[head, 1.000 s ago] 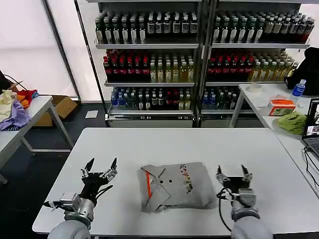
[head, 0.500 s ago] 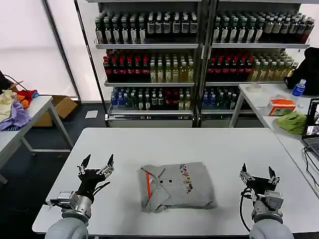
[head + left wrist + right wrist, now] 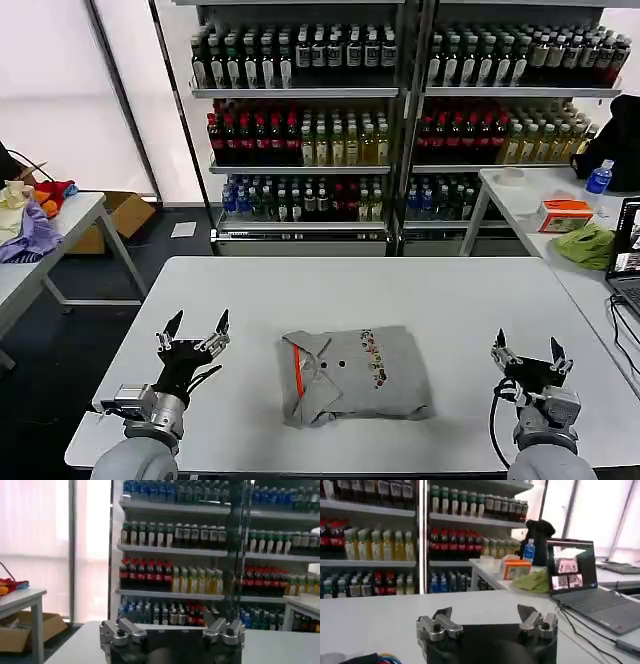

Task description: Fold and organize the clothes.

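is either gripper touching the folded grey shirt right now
No: in the head view the left gripper and right gripper stand open on either side of the folded T-shirt, both apart from it.

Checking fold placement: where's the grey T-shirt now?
In the head view, the folded T-shirt lies near the white table's front edge, between the open left gripper and open right gripper.

No text or label can be read.

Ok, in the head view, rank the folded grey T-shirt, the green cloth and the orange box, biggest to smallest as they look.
1. Folded grey T-shirt, clearly largest, though nearest the camera.
2. Green cloth.
3. Orange box, close to the cloth, so unsure.
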{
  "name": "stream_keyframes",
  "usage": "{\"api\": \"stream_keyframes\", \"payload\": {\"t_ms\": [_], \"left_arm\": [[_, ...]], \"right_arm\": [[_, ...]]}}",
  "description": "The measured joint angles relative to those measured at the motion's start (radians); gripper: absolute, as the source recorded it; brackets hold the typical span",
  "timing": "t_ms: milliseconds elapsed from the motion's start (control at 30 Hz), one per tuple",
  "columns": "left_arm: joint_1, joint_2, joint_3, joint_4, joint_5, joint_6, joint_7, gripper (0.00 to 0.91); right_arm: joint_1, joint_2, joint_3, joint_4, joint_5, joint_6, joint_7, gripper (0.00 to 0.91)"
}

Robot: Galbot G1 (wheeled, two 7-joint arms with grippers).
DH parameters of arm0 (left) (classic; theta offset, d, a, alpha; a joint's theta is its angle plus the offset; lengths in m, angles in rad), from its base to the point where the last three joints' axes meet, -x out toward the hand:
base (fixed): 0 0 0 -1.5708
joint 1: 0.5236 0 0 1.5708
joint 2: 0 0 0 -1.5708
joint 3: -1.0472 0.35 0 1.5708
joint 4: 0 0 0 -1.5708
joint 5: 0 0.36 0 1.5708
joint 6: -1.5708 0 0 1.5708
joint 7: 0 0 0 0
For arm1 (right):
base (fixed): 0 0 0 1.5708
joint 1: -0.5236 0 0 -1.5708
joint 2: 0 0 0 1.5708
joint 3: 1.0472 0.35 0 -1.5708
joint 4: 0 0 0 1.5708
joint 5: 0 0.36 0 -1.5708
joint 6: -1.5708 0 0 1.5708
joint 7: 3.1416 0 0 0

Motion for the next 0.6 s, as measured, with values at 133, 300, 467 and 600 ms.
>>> {"api": "stream_keyframes", "payload": {"t_ms": [133,300,467,600], "left_arm": [[0.004,-0.002,-0.007,0.005,0.001,-0.002,0.002,0.907],[0.010,-0.007,-0.010,-0.002,0.023,0.005,0.017,0.907],[0.016,-0.014,-0.011,-0.009,0.042,0.019,0.026,0.907],[0.015,-0.016,-0.019,-0.014,0.051,0.029,0.030,0.907]], "right_arm": [[-0.008,0.009,0.001,0.007,-0.001,0.000,-0.004,0.907],[-0.009,0.011,-0.002,0.007,0.001,0.001,-0.005,0.907],[-0.007,0.014,-0.012,-0.001,0.002,0.003,-0.006,0.907],[0.001,0.016,-0.019,-0.005,0.002,0.000,-0.006,0.907]]}}
